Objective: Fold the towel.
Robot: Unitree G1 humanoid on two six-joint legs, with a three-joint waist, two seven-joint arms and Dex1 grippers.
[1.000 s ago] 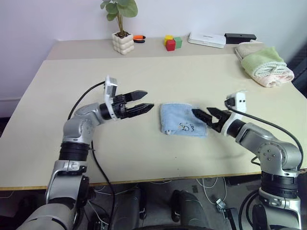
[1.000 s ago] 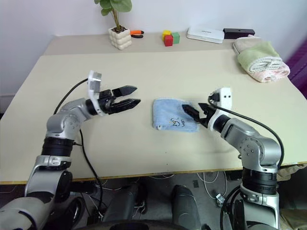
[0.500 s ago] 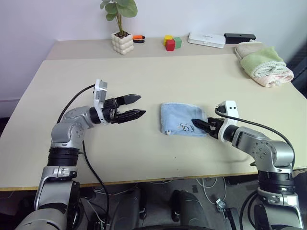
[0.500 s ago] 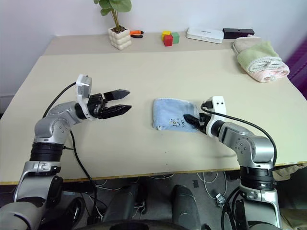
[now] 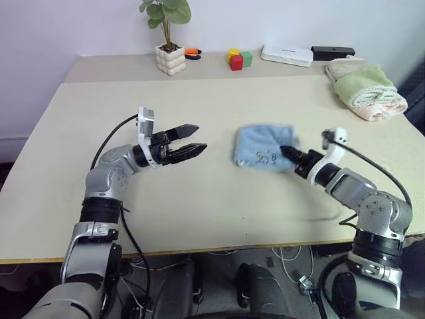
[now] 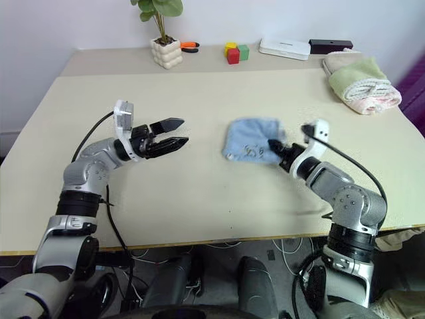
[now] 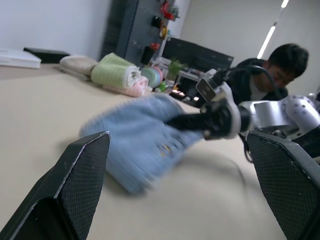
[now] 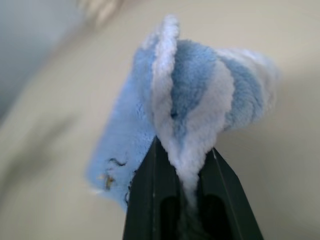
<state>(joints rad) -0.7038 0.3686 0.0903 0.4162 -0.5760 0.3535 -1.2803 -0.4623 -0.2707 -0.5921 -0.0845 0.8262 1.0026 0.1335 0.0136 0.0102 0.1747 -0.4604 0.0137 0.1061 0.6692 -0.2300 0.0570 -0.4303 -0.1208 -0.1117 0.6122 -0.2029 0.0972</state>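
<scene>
Towel: light blue terry cloth, folded small, right of centre on the beige counter. A small dark printed mark faces up on its near half. Its right edge is bunched and pinched; that side looks raised off the counter, though blur makes this uncertain.

Right gripper: at the towel's right edge, jaws closed tight on a fold of the cloth, seen plainly in the right wrist view, where the pile squeezes out between the two black fingers.

Left gripper: left of the towel and apart from it, above the counter, pointing right toward it. Jaws spread wide, holding nothing.

Other items: rolled green and pink towels, far right; potted plant, coloured blocks, white box, along the far edge.
</scene>
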